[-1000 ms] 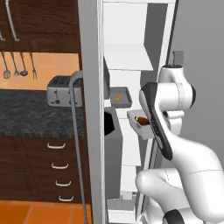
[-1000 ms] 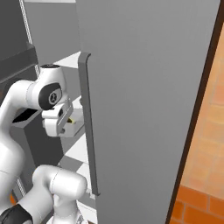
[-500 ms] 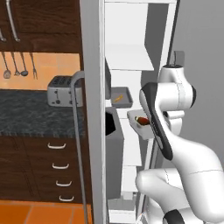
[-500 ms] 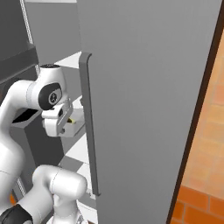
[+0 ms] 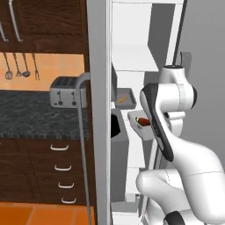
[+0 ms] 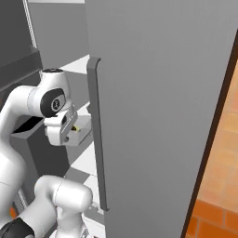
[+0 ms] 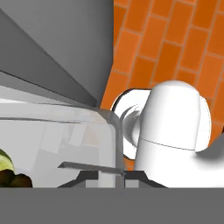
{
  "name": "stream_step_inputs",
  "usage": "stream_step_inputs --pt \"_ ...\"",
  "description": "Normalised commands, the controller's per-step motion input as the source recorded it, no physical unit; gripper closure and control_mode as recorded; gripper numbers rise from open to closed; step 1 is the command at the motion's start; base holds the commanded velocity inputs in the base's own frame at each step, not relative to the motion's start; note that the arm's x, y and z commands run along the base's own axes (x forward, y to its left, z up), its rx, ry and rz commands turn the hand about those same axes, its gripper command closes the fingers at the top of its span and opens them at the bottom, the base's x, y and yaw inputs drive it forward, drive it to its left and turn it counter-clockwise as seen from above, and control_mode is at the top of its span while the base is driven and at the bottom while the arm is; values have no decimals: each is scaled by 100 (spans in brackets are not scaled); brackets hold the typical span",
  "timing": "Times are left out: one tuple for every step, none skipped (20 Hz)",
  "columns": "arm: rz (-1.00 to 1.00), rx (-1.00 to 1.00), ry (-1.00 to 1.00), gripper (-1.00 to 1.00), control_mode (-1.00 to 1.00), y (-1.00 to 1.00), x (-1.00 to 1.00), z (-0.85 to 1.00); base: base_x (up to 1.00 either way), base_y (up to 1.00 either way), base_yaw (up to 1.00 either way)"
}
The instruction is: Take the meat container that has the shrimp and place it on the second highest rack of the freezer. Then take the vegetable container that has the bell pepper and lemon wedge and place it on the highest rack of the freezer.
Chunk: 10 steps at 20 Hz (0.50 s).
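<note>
The freezer [image 5: 132, 57] stands open, its white racks showing. On one rack rests the meat container [image 5: 125, 99] with the orange shrimp [image 5: 122, 98] in it. Just below and in front, my gripper [image 6: 69, 135] is shut on the vegetable container [image 5: 139, 124], held level at the interior's front. The dark red bell pepper [image 5: 143, 120] lies in that tray, and the lemon wedge [image 6: 76, 130] shows as a yellow bit. In the hand view the clear container wall [image 7: 65, 131] sits close, with the lemon wedge [image 7: 4, 164] and bell pepper [image 7: 15, 179] at the lower left.
The grey freezer door [image 5: 99, 110] with its long handle [image 5: 81, 140] stands left of my arm. Another grey door [image 6: 158, 107] with a handle [image 6: 96, 139] is close on the right. A toaster [image 5: 66, 91] stands on the dark counter above drawers [image 5: 61, 167].
</note>
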Motion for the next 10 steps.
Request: stream_step_inputs --pt "0 0 0 100 100 0 0 0 31 11 0" --pt "0 0 0 100 100 0 0 0 37 6 0" --pt "0 0 0 100 100 0 0 0 41 5 0" --pt "0 0 0 100 100 0 0 0 41 2 0" --pt "0 0 0 100 100 0 0 0 34 1 0" --pt "0 0 0 100 100 0 0 0 37 1 0" --pt "0 0 0 100 100 0 0 0 38 3 0" --pt "0 0 0 100 100 0 0 0 42 10 0" --pt "0 0 0 100 100 0 0 0 40 9 0" --pt "0 0 0 100 100 0 0 0 38 7 0"
